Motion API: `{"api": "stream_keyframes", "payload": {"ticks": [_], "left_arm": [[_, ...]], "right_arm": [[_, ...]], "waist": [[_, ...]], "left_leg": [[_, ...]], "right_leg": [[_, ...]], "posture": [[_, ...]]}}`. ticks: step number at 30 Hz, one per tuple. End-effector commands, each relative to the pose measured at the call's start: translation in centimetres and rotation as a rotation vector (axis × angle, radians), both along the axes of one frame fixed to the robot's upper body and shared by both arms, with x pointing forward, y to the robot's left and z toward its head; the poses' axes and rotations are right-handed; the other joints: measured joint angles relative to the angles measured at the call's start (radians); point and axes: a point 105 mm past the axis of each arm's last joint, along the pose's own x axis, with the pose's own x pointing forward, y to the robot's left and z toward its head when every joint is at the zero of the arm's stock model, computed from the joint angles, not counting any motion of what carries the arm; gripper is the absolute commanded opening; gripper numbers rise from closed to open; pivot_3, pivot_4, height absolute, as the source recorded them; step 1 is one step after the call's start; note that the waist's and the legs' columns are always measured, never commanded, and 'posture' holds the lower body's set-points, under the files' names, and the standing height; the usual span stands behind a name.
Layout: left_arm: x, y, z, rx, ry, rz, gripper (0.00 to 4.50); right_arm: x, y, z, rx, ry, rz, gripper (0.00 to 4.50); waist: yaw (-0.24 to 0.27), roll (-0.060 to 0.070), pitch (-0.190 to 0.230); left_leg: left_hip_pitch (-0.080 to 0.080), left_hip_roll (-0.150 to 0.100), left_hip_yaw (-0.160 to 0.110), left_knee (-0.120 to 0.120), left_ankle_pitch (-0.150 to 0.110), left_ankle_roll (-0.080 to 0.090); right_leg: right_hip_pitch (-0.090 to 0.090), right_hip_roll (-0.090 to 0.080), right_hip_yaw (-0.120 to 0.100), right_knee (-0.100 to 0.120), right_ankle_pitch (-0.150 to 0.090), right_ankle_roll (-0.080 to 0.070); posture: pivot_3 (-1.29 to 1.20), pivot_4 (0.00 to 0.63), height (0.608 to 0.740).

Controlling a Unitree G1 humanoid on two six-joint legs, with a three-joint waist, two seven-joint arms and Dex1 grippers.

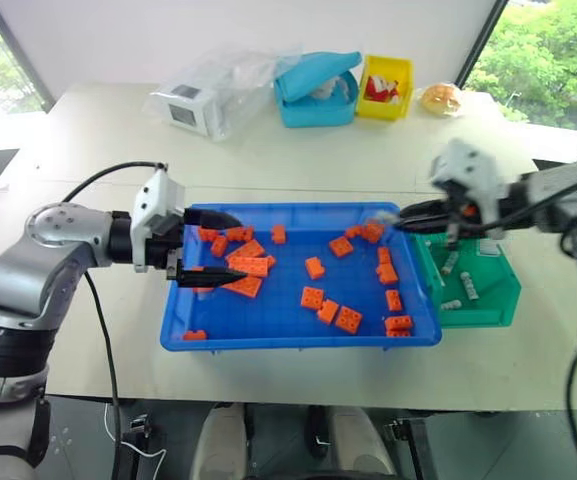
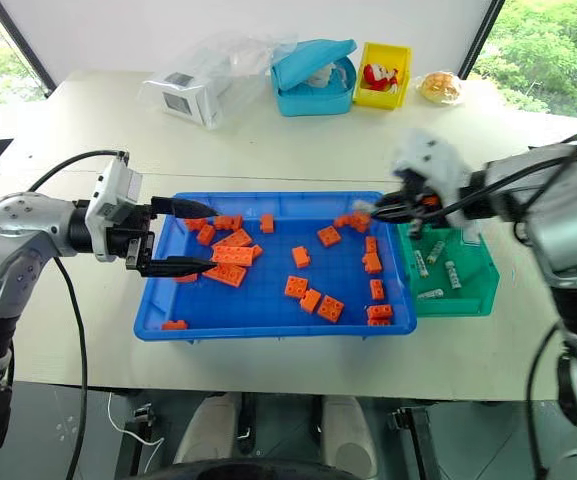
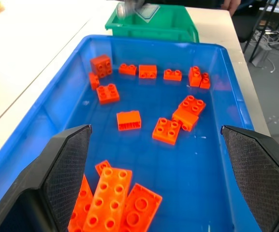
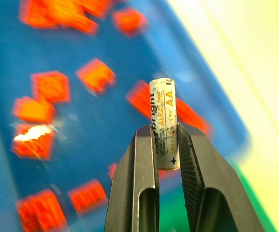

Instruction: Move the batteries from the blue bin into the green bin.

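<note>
Your right gripper (image 4: 167, 145) pinched one battery (image 4: 163, 123) upright, at three o'clock over the blue bin (image 1: 268, 340), beside the green bin (image 1: 488, 300). Left gripper (image 1: 208, 248) stood spread. The battery could slip (only its lower part was pinched).

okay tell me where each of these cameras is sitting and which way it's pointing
Head views: from the head, down over the table; blue bin, green bin, both arms.
Left wrist view: low over the blue bin, facing the green bin; its open left gripper.
Right wrist view: down at the blue bin's edge; right gripper clamping a battery.
Shared: blue bin and orange bricks.
</note>
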Motion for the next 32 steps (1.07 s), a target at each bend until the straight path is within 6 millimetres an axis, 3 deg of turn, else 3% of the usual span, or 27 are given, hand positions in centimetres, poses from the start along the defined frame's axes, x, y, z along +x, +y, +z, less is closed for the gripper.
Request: {"api": "stream_keyframes", "payload": {"ticks": [1,2,4,5,7,10,11,13,16,20,23,27,32], "left_arm": [[-0.1,0.0,0.5,-0.004,-0.028,-0.013,4.50],[-0.1,0.0,0.5,-0.004,-0.028,-0.015,4.50],[0.1,-0.2,0.4,-0.006,-0.028,-0.022,4.50],[0.1,-0.2,0.4,-0.006,-0.028,-0.025,4.50],[0.3,-0.3,0.5,-0.006,-0.029,-0.028,4.50],[0.6,-0.1,0.7,-0.003,-0.035,-0.026,4.50],[0.8,0.2,0.8,0.000,-0.038,-0.021,4.50],[0.9,0.6,1.0,0.005,-0.042,-0.014,4.50],[0.8,1.7,1.9,0.007,-0.040,0.014,4.50],[0.5,4.4,2.9,0.031,-0.012,0.081,4.50],[0.3,5.8,3.1,0.037,0.018,0.118,4.50],[-0.1,12.0,3.6,0.029,0.076,0.302,4.50],[-1.1,14.2,3.5,0.065,0.075,0.347,4.50]], "right_arm": [[-1.0,-3.3,-0.5,-0.076,-0.007,-0.070,0.07],[-1.2,-4.1,-1.0,-0.099,-0.001,-0.089,0.07],[-1.1,-4.7,-1.6,-0.113,-0.014,-0.122,1.17],[-1.0,-4.8,-1.8,-0.115,-0.023,-0.125,1.42],[-1.0,-4.7,-1.9,-0.109,-0.034,-0.119,2.44],[-0.7,-4.3,-0.9,-0.072,-0.109,-0.076,4.08],[-0.9,-4.5,-0.4,-0.066,-0.134,-0.051,4.43],[-1.1,-4.9,0.1,-0.064,-0.159,-0.021,4.43],[-2.7,-7.2,0.2,-0.126,-0.211,0.109,4.43],[-3.1,-11.6,0.4,-0.095,-0.186,-0.008,4.43],[-3.4,-12.9,0.2,-0.095,-0.164,-0.025,4.43],[-3.7,-15.5,-0.1,-0.028,-0.137,-0.121,4.43],[-3.5,-16.1,-1.4,0.009,-0.111,-0.143,4.43]], "waist": [[0.001,0.000,0.000],[0.000,0.000,0.000],[-0.006,0.001,0.000],[-0.010,0.001,0.000],[-0.019,0.001,0.000],[-0.028,0.001,0.000],[-0.028,0.001,0.000],[-0.025,0.001,0.000],[-0.019,0.001,0.000],[-0.025,0.001,0.000],[-0.031,0.001,0.001],[-0.045,0.004,0.002],[-0.050,0.005,0.002]], "left_leg": [[0.000,0.000,0.000,0.000,0.000,0.000],[0.000,0.000,0.000,0.000,0.000,0.000],[0.000,0.000,0.001,0.000,0.000,0.000],[0.001,0.000,0.001,0.000,0.000,0.000],[0.002,0.000,0.002,0.000,0.000,0.000],[0.003,0.000,0.001,0.000,0.000,0.000],[0.003,0.000,0.001,0.000,0.000,0.000],[0.002,0.000,0.001,0.000,0.000,0.000],[0.002,0.000,0.001,0.000,0.000,0.000],[0.002,0.000,0.002,0.000,0.000,0.000],[0.008,0.000,0.003,-0.001,0.000,0.000],[0.014,0.001,0.003,-0.003,0.000,0.000],[0.013,0.001,0.003,-0.004,0.000,0.000]], "right_leg": [[0.000,0.000,0.000,0.000,0.000,0.000],[0.000,0.000,0.000,0.000,0.000,0.000],[0.000,0.000,0.001,0.000,0.000,0.000],[-0.001,0.000,0.002,0.000,0.000,0.000],[0.000,0.001,0.002,0.001,0.000,0.000],[0.000,0.001,0.002,0.002,0.000,0.000],[0.000,0.002,0.002,0.002,0.000,0.000],[0.000,0.002,0.003,0.002,0.000,0.000],[0.001,0.001,0.002,0.001,0.000,0.001],[0.002,0.000,0.002,0.000,0.000,0.001],[0.005,0.000,0.003,0.000,0.000,0.001],[0.009,0.002,0.003,0.000,-0.002,-0.001],[0.009,0.000,0.003,0.000,-0.003,-0.004]], "posture": [[0.00,0.150,0.736],[0.00,0.150,0.736],[0.00,0.150,0.736],[0.00,0.150,0.736],[0.00,0.150,0.736],[0.00,0.150,0.736],[0.00,0.150,0.736],[0.00,0.150,0.736],[0.00,0.150,0.736],[0.00,0.150,0.736],[0.00,0.150,0.736],[0.00,0.150,0.736],[0.00,0.150,0.736]]}}
